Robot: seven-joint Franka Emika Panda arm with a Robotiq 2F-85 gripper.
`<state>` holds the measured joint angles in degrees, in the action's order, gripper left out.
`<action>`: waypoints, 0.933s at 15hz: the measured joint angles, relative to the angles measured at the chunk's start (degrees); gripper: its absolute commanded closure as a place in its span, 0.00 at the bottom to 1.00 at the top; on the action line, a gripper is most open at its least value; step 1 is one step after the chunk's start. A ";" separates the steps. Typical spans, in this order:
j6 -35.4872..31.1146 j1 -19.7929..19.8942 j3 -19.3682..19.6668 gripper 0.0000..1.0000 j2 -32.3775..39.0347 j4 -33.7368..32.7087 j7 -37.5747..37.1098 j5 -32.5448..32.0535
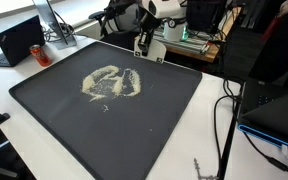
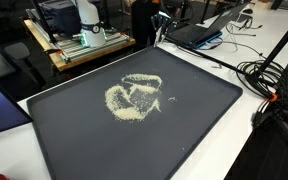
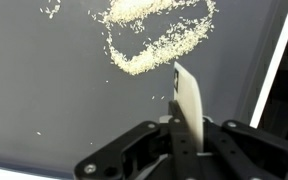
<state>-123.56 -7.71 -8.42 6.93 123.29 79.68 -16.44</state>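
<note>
At the bottom of the wrist view the hand [image 3: 187, 135] is clamped narrow on a white scraper [image 3: 187, 95], its blade sticking up toward the frame's centre. Just past the blade's tip, on the black mat [image 3: 44, 100], lies a curved band of pale grains [image 3: 149, 55], close to the tip but not touching it. In both exterior views the grains form a loose ring near the mat's middle. The mat rests on a white counter [image 1: 209, 130], and a laptop [image 1: 19, 42] stands at the upper left in an exterior view.
</note>
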 measured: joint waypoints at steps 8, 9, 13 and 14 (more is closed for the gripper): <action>11.43 0.15 0.19 0.99 -0.07 -4.72 -8.13 3.05; 12.29 0.15 0.19 0.99 -0.10 -5.16 -8.13 3.09; 11.92 0.07 0.02 0.99 -0.53 -5.94 -7.96 0.77; 11.46 0.05 -0.09 0.99 -0.61 -5.95 -7.95 -0.50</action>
<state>-112.10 -7.66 -8.51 6.32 117.34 71.73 -16.94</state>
